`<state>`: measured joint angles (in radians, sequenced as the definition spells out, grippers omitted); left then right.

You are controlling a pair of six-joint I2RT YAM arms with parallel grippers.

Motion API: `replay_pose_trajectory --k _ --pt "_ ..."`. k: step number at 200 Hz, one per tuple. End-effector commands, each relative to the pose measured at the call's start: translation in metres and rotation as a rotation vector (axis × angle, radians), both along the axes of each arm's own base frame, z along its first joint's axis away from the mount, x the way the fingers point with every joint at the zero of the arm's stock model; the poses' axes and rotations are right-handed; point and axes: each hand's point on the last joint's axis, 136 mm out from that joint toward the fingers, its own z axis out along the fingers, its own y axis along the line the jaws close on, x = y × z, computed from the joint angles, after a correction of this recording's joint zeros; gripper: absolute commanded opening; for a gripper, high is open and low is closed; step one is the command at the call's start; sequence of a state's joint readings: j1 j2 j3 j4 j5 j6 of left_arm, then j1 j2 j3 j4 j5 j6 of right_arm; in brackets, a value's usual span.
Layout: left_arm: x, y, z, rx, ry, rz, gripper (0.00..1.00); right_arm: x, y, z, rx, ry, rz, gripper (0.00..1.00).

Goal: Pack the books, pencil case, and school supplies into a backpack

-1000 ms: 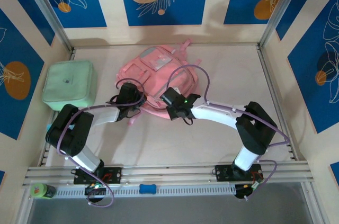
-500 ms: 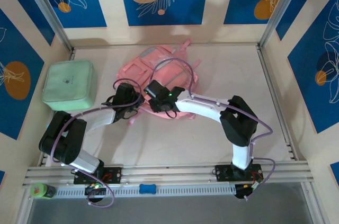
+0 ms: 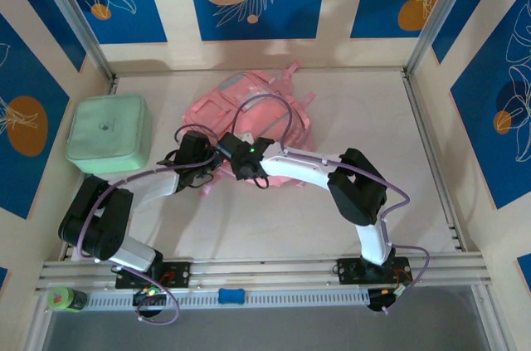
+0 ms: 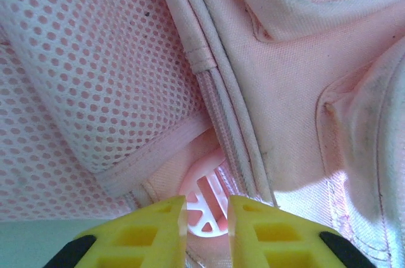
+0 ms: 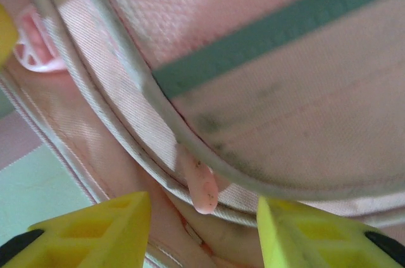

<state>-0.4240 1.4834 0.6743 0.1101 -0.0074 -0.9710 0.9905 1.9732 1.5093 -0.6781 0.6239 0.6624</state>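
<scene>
The pink backpack (image 3: 265,106) lies flat at the middle back of the table. My left gripper (image 3: 199,152) is at its near left edge. In the left wrist view its yellow fingers (image 4: 158,223) are shut on a round pink spoked plastic tab (image 4: 202,192) beside the zipper seam and the mesh pocket (image 4: 82,78). My right gripper (image 3: 241,156) sits just right of it, open. A pink rubber zipper pull (image 5: 199,182) hangs between its fingers (image 5: 114,223), touching neither. The books, the pencil case and the school supplies are out of view.
A mint-green square lidded box (image 3: 108,134) stands at the left wall. Bare table (image 3: 373,119) lies right of the backpack and between it and the arm bases. A small blue item (image 3: 231,295) rests on the front rail.
My right arm has swung left along the backpack's near edge, up next to the left gripper, and its jaws have opened. The left gripper has barely moved.
</scene>
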Motion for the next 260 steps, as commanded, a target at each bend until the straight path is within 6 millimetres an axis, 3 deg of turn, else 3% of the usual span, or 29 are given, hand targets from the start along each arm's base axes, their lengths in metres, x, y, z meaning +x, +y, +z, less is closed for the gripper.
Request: replay_pose_trajectory --k 1,27,59,95,166,197,210,229,260 --pt "-0.002 0.011 0.001 0.012 0.000 0.032 0.24 -0.009 -0.020 0.008 -0.015 -0.002 -0.104 0.49" --pt "-0.001 0.007 0.000 -0.004 0.002 0.025 0.24 0.000 -0.009 -0.007 0.025 0.049 -0.090 0.49" --pt "-0.002 0.009 -0.002 -0.003 0.002 0.030 0.24 0.020 0.005 0.006 0.041 -0.007 -0.061 0.51" --pt "-0.001 0.007 -0.003 -0.004 0.005 0.027 0.24 0.033 0.009 -0.005 0.048 0.006 -0.070 0.48" --pt "0.001 0.006 -0.008 -0.007 0.012 0.027 0.25 0.038 0.009 -0.002 0.037 -0.044 -0.060 0.28" --pt "0.002 0.005 -0.005 -0.013 0.005 0.028 0.25 0.041 0.033 -0.002 0.057 -0.058 0.136 0.23" --pt "0.001 0.006 -0.004 -0.008 0.010 0.030 0.25 0.043 0.030 -0.001 0.028 -0.068 0.160 0.16" --pt "0.000 0.009 -0.003 -0.008 0.010 0.038 0.25 0.044 0.027 0.003 0.017 -0.081 0.196 0.12" --pt "0.000 0.009 0.007 -0.042 -0.011 0.050 0.26 0.034 0.030 0.005 0.044 -0.085 0.306 0.01"
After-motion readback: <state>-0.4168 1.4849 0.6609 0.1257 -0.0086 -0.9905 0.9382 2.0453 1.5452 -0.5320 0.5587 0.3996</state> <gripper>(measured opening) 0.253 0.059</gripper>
